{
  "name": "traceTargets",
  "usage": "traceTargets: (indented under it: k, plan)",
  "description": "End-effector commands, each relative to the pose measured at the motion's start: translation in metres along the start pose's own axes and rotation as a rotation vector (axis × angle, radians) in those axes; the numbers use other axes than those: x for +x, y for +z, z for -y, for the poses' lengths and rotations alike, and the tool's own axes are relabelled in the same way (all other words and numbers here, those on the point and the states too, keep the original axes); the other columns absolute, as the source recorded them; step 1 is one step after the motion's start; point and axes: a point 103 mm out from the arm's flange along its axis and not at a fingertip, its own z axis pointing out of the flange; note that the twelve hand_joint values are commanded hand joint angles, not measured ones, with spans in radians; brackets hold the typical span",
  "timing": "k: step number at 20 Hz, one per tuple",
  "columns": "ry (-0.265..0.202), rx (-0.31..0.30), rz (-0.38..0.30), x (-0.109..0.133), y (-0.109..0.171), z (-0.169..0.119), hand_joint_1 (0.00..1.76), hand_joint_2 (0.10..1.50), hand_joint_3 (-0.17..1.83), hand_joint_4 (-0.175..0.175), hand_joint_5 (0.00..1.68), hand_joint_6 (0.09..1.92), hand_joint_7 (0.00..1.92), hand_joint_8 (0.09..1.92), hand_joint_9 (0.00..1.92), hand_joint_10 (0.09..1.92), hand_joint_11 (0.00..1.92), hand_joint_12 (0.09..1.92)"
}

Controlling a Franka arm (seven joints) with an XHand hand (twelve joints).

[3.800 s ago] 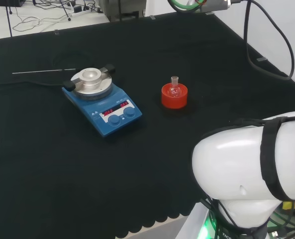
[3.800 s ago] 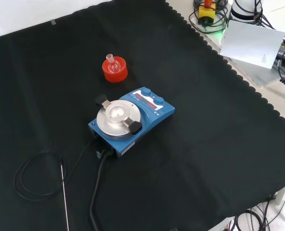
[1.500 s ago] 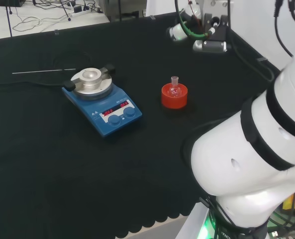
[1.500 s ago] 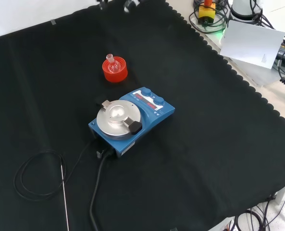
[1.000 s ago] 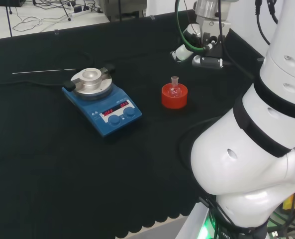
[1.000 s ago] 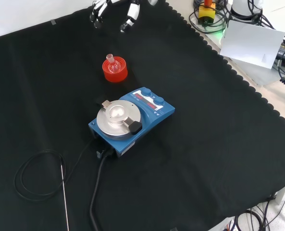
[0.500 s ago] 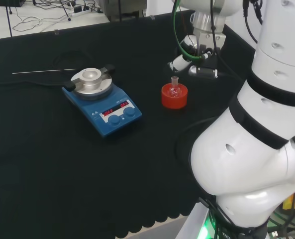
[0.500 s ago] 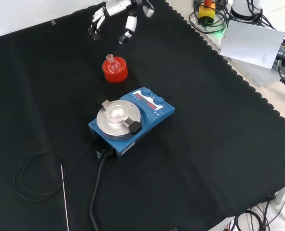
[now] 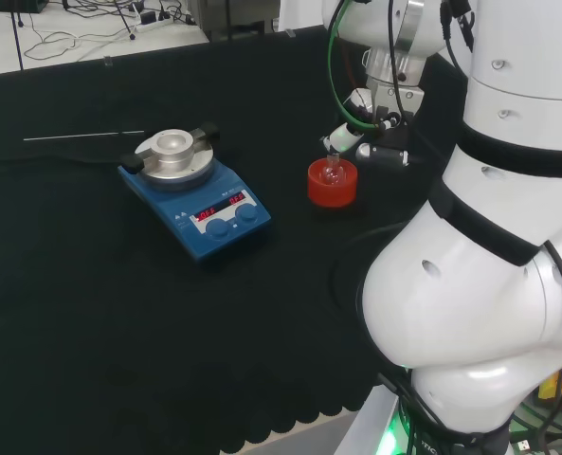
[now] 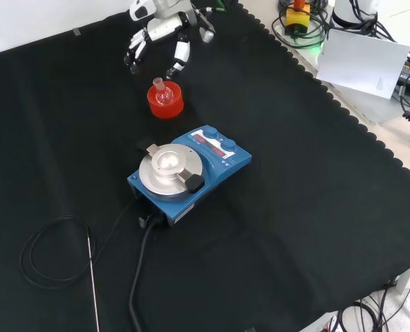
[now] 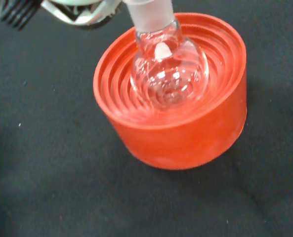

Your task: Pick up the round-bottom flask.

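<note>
Hand: fingers spread, holding nothing, poised just beyond red ribbed stand; lower and nearer than a second earlier.
Stand: unmoved on cloth, beyond blue hotplate.
Round-bottom flask: seated upright in stand; likely light, slippery, fragile glass; best gripped at neck.
</note>
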Motion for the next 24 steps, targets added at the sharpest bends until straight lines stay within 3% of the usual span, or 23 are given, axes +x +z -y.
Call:
traceTargets:
  k: [1,14,22,24]
  plan:
    - [0.012,0.004,-0.02,-0.007,0.008,-0.009,0.86,0.63,0.61,0.005,0.6,0.16,0.18,0.62,0.38,0.69,0.2,1.39]
    - [0.006,0.036,-0.025,-0.02,0.026,-0.017,0.87,0.61,0.63,0.003,0.63,0.19,0.19,0.63,0.39,0.68,0.21,1.38]
    - [0.0,0.039,-0.024,-0.016,0.032,-0.02,0.89,0.6,0.64,0.001,0.65,0.21,0.2,0.63,0.4,0.68,0.22,1.38]
    - [0.004,0.031,-0.007,0.003,0.038,-0.018,0.89,0.6,0.64,-0.001,0.66,0.22,0.2,0.63,0.4,0.68,0.22,1.38]
